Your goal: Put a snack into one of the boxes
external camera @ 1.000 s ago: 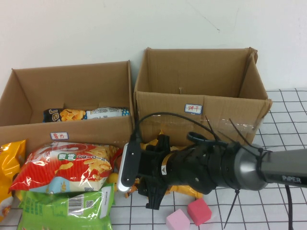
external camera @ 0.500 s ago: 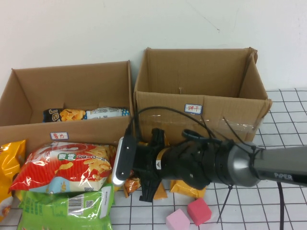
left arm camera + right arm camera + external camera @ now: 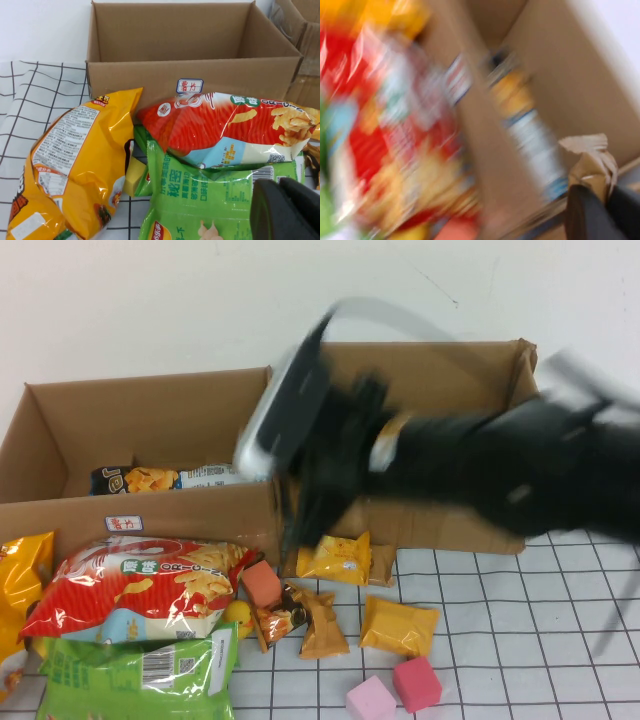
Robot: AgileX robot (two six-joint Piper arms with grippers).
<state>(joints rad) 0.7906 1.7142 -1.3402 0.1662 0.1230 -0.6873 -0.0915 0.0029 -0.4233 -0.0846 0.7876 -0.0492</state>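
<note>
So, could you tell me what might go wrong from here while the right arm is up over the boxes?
1. The right gripper seems to pinch the small tan crinkled-wrapper snack by one end only; the arm is motion-blurred, so the snack might slip out.
2. It is near the shared wall of the left cardboard box and right cardboard box; a release could hit a rim.
The left gripper is held high, clear of the green chip bag.

I see the small tan-wrapped snack (image 3: pixel 592 159) pinched in the right gripper (image 3: pixel 606 205), beside the left cardboard box (image 3: pixel 150 430); that box already holds 2 flat packets (image 3: pixel 180 478). The right cardboard box (image 3: pixel 500 370) stands open alongside it.
</note>
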